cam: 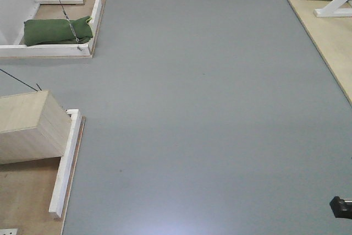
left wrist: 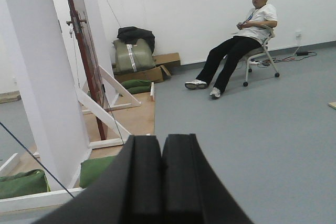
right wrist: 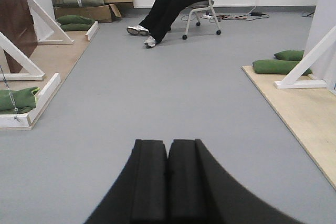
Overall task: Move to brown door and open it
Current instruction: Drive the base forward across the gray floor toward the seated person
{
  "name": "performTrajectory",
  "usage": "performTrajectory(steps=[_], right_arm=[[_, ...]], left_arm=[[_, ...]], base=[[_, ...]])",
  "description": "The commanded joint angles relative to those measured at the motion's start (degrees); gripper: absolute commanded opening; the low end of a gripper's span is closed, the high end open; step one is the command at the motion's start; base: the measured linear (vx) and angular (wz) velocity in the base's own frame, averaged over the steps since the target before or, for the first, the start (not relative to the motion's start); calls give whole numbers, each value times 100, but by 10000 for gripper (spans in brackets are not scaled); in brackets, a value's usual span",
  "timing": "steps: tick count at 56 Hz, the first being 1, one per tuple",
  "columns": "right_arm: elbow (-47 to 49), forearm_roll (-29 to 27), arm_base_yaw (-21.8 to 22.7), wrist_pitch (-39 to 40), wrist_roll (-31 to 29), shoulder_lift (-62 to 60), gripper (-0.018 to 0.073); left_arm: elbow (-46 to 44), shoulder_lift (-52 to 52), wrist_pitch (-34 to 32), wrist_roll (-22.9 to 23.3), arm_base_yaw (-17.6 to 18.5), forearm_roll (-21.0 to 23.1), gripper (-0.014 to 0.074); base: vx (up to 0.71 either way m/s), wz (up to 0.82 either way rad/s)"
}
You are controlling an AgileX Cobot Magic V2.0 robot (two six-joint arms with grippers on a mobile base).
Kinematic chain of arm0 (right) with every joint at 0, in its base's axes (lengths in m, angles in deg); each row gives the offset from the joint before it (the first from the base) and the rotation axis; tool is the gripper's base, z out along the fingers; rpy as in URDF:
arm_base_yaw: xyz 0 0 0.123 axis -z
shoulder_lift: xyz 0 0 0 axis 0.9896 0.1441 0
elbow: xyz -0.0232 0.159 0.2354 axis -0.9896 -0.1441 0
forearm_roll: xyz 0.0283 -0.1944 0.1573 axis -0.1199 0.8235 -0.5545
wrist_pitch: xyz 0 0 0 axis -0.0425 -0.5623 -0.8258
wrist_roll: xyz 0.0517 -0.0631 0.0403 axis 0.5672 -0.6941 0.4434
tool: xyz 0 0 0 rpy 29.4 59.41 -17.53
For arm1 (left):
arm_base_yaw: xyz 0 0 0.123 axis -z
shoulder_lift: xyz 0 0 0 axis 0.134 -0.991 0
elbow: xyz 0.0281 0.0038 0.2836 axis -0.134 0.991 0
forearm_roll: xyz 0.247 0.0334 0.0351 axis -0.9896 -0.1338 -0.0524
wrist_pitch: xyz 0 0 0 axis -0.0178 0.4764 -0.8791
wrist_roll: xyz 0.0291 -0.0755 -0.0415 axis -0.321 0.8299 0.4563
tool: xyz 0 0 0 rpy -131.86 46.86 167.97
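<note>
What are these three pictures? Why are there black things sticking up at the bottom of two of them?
They come from cameras on a rolling robot with two arms. One looks down at the grey floor, a pale plywood box and a green sandbag. The other two sit on its wrists. The black shapes are its pinching tools: the left tool and the right tool, both closed, holding nothing. The left wrist camera sees the tall reddish-brown wooden door edge-on, and a person in a white shirt sitting on a chair. The robot should drive to that door and open it; it is not there yet.
</note>
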Motion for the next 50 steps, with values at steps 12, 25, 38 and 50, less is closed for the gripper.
performTrajectory(steps=[12,25,38,50], right_arm=[[-22,20,-4,466,-36,-81,0],[-22,20,-4,466,-36,-81,0],[-22,20,26,466,-36,-90,0],[-29,20,14,466,-36,-94,0]], left_arm=[[-103,82,-487,15,-6,32,-6],[-103,82,-487,15,-6,32,-6],[-103,82,-487,15,-1,32,-6],[-103,101,-487,15,-1,32,-6]], base=[[0,0],[0,0],[0,0],[1,0]])
